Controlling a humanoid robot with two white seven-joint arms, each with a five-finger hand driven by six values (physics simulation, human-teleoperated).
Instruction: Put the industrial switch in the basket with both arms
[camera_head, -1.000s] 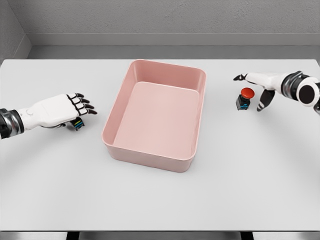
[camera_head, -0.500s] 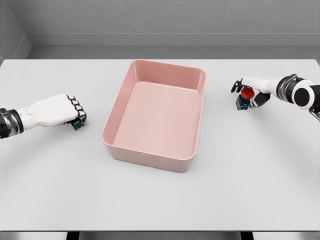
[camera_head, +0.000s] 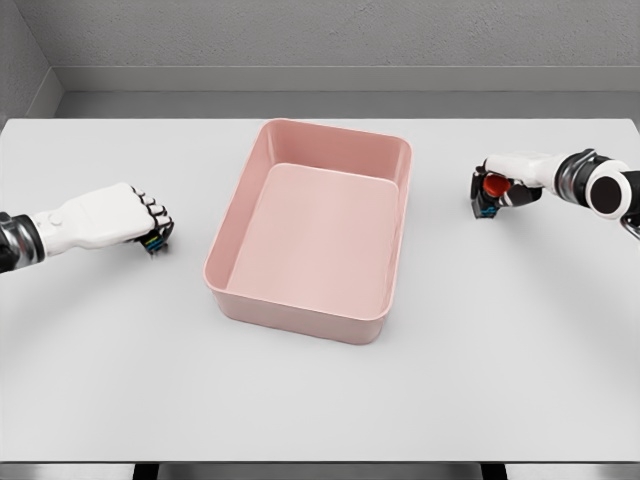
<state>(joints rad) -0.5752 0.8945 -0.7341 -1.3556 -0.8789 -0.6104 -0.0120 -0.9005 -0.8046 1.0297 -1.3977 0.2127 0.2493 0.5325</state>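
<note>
Both hands clamped on small switches either side of a pink basket

The smooth, matte, rounded-rectangle basket sits on the plain white counter. The right hand has its fingers curled around the industrial switch, red mushroom button upward; the left hand fingers close over a second dark switch, mostly hidden, orientation unclear

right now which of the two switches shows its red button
The switch in the right hand: its red cap shows between the fingers. The one under the left hand shows only dark body.
</note>
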